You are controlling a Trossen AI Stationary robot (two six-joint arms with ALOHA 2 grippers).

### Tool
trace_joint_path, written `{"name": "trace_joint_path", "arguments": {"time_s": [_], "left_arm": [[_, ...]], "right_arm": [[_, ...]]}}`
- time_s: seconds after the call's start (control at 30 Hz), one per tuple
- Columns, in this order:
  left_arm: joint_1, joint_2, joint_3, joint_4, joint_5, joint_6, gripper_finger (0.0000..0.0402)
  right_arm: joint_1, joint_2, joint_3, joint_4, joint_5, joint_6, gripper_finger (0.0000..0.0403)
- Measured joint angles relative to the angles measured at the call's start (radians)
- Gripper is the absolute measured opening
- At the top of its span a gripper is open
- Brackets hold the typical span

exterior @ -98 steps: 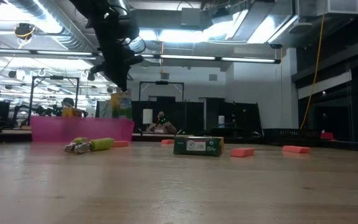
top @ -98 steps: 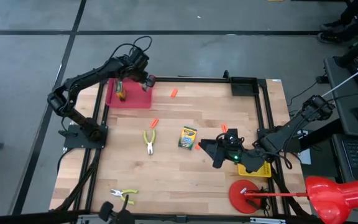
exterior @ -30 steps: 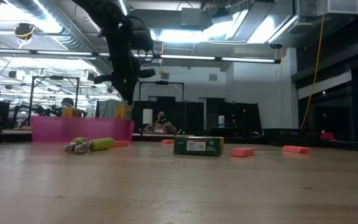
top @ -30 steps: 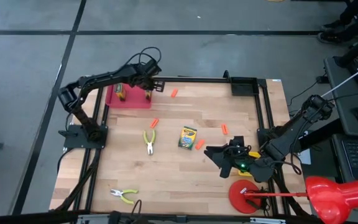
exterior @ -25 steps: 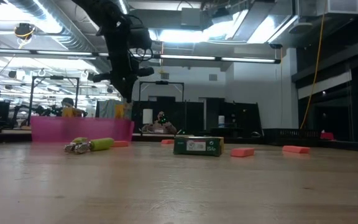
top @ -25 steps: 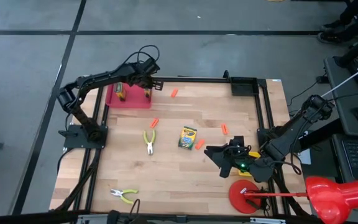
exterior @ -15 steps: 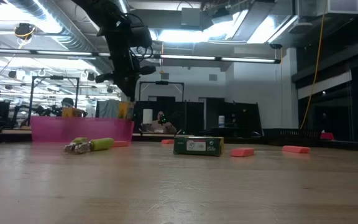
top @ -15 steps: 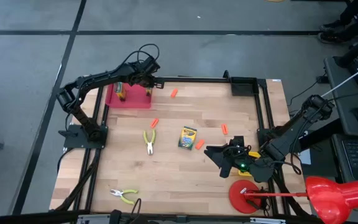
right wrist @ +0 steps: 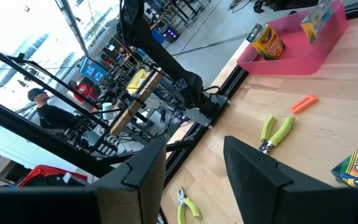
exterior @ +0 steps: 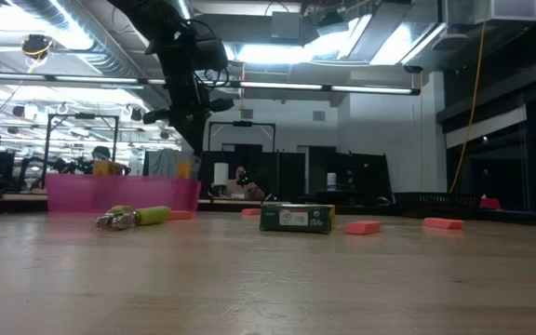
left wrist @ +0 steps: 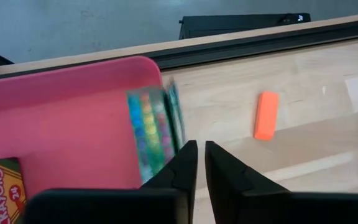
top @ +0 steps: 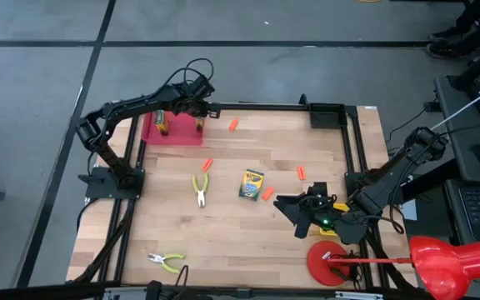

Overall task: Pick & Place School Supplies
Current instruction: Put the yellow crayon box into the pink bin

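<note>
Left claw (left wrist: 197, 163) nearly closed, holding nothing, above pink tray (left wrist: 73, 137); right claw (right wrist: 194, 155) spread.

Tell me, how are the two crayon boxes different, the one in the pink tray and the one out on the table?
The crayon box in the pink tray sits at the far left corner, inside the pink tray; the crayon box on the table lies on bare wood near the middle. The tray one shows a mostly orange-yellow face from above; the table one shows more green. Both are small printed boxes, and neither is held.
</note>
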Motion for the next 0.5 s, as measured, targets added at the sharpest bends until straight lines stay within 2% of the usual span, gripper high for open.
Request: {"name": "trace_joint_path", "arguments": {"time_s": [0.33, 0.5], "left_arm": [[0.000, 0.000, 0.000, -0.003, -0.001, 0.011, 0.0035], [-0.007, -0.017, 0.000, 0.024, 0.035, 0.115, 0.0036]], "right_arm": [[0.000, 0.000, 0.000, 0.000, 0.000, 0.000, 0.0167], [0.001, 0.000, 0.000, 0.000, 0.000, 0.000, 0.0167]]}}
